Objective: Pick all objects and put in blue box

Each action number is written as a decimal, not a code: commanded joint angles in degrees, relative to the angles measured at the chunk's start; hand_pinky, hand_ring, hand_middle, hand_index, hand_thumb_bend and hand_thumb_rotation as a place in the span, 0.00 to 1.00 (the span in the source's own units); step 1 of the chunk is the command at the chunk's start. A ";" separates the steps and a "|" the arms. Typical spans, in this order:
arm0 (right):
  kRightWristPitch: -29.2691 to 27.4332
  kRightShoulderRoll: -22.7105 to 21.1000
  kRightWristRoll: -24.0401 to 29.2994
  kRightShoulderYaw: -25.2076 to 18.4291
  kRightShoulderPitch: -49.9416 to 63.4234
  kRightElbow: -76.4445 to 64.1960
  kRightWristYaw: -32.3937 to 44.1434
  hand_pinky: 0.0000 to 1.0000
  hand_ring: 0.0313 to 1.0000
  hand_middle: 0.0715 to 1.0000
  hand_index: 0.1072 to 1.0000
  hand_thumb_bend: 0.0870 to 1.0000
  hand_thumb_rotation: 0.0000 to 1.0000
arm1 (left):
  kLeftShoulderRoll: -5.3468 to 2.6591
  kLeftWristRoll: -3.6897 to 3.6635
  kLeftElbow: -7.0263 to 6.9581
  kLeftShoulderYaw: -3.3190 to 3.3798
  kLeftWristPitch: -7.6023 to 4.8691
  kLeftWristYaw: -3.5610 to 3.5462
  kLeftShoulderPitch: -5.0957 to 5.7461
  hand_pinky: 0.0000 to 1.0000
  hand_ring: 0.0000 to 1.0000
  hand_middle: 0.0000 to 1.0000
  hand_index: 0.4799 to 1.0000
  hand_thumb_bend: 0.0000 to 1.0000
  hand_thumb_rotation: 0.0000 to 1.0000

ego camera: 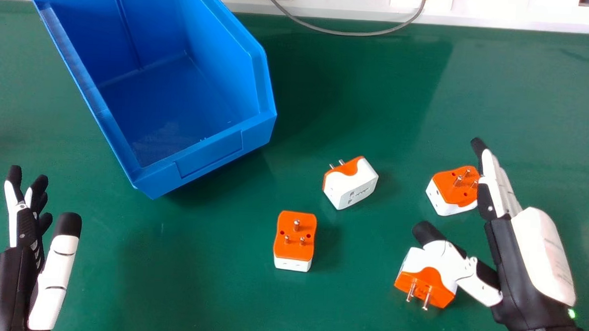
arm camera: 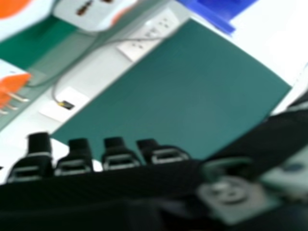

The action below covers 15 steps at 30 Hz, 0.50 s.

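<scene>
My right hand (ego camera: 513,274) has its fingers straight and its thumb held apart from them. One orange-and-white adapter (ego camera: 431,282) lies partly behind my thumb, a second adapter (ego camera: 450,185) just beside my fingertips. Farther left on the green table (ego camera: 195,280) sit a third (ego camera: 351,185) and fourth adapter (ego camera: 293,240), then the blue box (ego camera: 210,157); my left hand (ego camera: 19,273), fingers relaxed, shows lower left in the head view.
</scene>
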 commanded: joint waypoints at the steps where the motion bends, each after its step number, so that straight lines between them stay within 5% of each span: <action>1: 1.82 -1.07 -1.57 0.42 1.11 -2.73 0.75 0.88 0.99 0.99 1.00 0.44 1.00 | 0.40 -0.52 -0.82 0.42 -0.68 0.01 0.20 0.97 0.99 0.99 1.00 0.68 0.97; 7: 8.71 -2.49 -6.81 2.40 2.35 -5.60 3.71 0.85 0.96 0.97 1.00 0.47 1.00 | 0.12 -0.76 -2.37 0.41 0.01 -0.11 0.86 0.98 0.99 0.99 1.00 0.69 0.97; 15: 18.98 -4.59 -11.42 4.55 3.60 -11.09 12.16 0.86 0.95 0.97 0.99 0.51 1.00 | 0.41 -1.49 -2.07 0.54 0.27 -0.68 0.94 0.98 0.99 1.00 1.00 0.69 0.98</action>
